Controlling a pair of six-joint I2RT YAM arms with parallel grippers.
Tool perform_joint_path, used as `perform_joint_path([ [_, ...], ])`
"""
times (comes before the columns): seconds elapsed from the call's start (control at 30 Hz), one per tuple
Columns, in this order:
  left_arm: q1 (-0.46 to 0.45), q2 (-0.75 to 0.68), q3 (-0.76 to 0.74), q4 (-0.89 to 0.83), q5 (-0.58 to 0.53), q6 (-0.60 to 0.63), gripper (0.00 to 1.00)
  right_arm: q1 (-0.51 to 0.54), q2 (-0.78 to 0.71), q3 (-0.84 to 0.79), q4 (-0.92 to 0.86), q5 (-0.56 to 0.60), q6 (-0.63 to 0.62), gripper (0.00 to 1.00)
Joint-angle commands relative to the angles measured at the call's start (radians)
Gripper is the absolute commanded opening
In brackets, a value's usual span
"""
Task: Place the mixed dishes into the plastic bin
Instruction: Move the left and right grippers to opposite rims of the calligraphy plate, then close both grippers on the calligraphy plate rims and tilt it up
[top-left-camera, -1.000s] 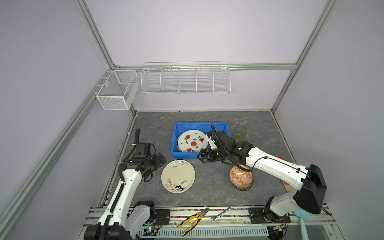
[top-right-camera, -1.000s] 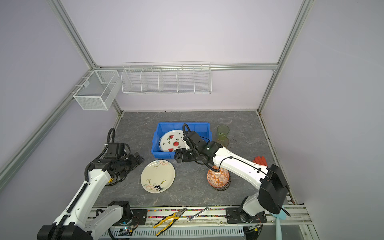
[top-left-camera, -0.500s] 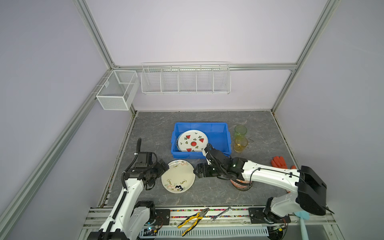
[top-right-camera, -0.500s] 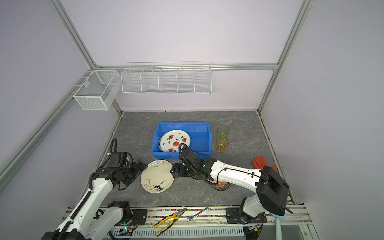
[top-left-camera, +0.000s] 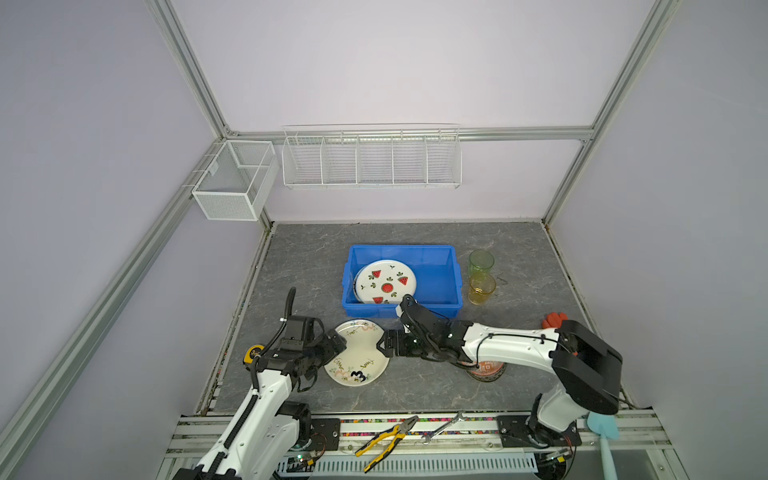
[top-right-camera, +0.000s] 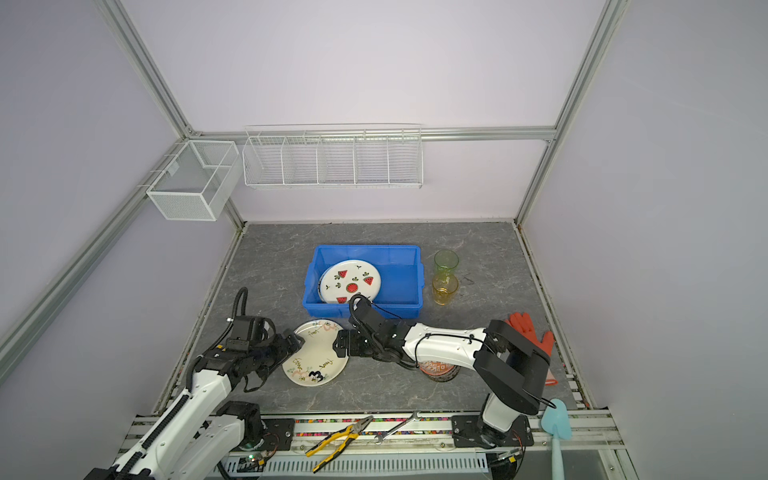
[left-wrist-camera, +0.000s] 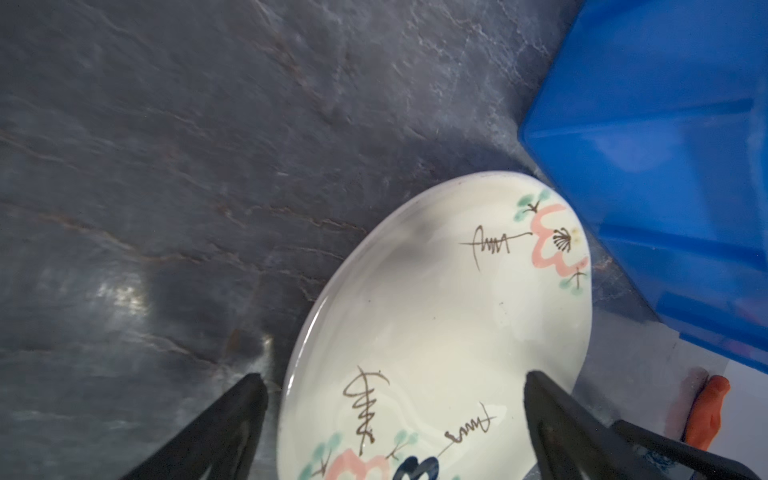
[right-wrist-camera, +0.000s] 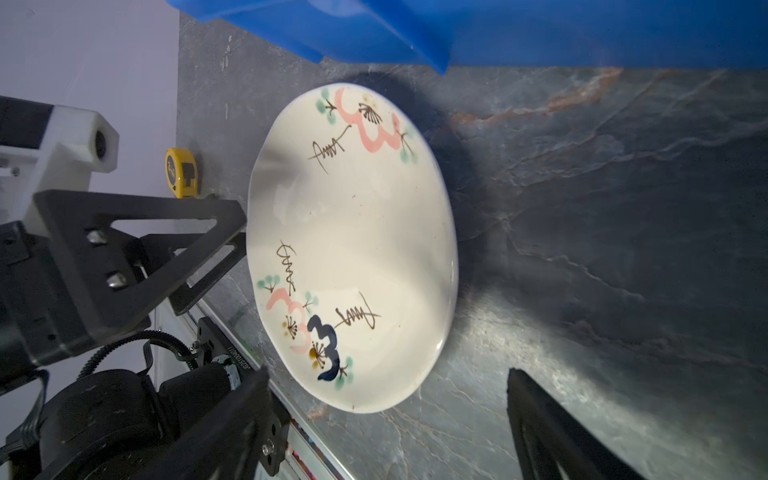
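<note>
The cream floral plate (top-left-camera: 357, 357) (top-right-camera: 316, 355) lies flat on the grey table in front of the plastic bin (top-left-camera: 440, 270). My left gripper (top-left-camera: 337, 345) (left-wrist-camera: 392, 380) is open at the plate's left rim, its fingers to either side of that edge. On the plate's right side my right gripper (top-left-camera: 381, 348) (right-wrist-camera: 386, 374) is open too, the rim just ahead of its fingers. A white watermelon plate (top-left-camera: 385, 282) lies in the bin. A green glass (top-left-camera: 481, 262) and an amber glass (top-left-camera: 482, 289) stand right of the bin. An orange bowl (top-left-camera: 484, 369) is half hidden under my right arm.
A yellow tape measure (top-left-camera: 250, 354) (right-wrist-camera: 180, 172) lies by the left wall behind my left gripper. Pliers (top-left-camera: 386, 436) and a wrench (top-left-camera: 442, 426) rest on the front rail. An orange glove (top-left-camera: 555, 320) is at the right. White wire baskets (top-left-camera: 370, 158) hang on the walls.
Both arms have come forward and down to the cream plate. The right gripper left the bin's front edge for the plate's right rim; the left closed in on its left rim.
</note>
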Motion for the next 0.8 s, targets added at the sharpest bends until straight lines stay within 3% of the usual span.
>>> perform_joint_path([
  [0.0, -0.004, -0.015, -0.027, 0.055, -0.001, -0.012, 0.96, 0.006, 0.038, -0.018, 0.056, -0.020, 0.034, 0.91],
  [0.77, -0.006, -0.044, -0.079, 0.134, 0.094, 0.015, 0.90, 0.007, 0.188, 0.084, 0.081, -0.083, -0.006, 0.96],
])
